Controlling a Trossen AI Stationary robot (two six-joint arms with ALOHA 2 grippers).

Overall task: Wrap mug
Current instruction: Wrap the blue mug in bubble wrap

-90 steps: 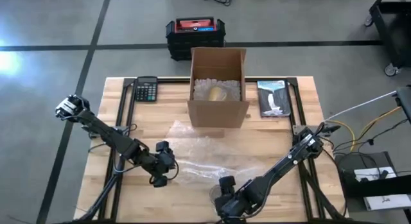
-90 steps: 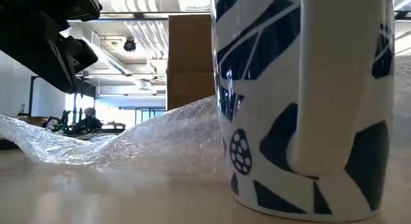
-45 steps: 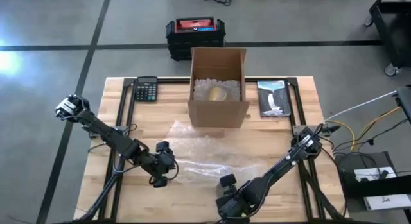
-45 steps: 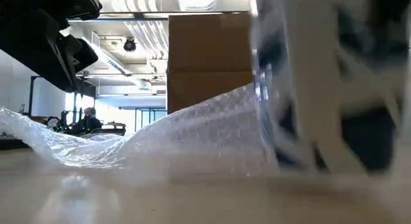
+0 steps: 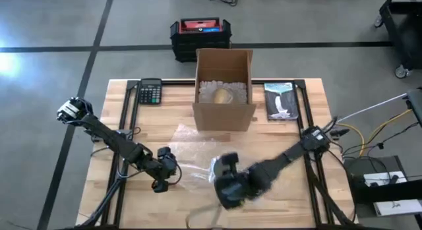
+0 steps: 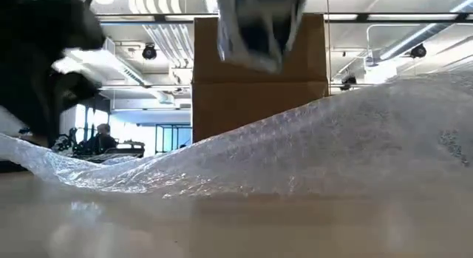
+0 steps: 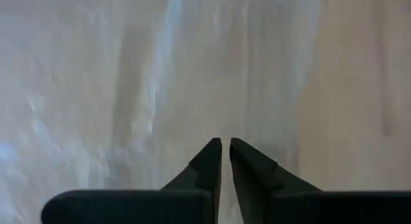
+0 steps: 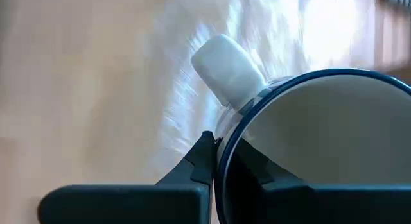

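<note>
Mug, white with blue shapes [image 8: 308,140], hangs at six o'clock over the clear bubble wrap [image 5: 204,154], its rim pinched by the right hand [image 8: 218,153]. Hard, breakable, slippery; rim grip works. Left hand [image 7: 225,150] is nearly closed.

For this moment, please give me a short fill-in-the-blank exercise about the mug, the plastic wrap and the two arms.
1. The right gripper grips the mug by its ____.
2. The mug's handle is ____ in colour.
3. The left gripper, jaws nearly closed, hovers over the bubble ____.
4. Behind the wrap stands an open cardboard ____.

Missing words: rim; white; wrap; box
</note>
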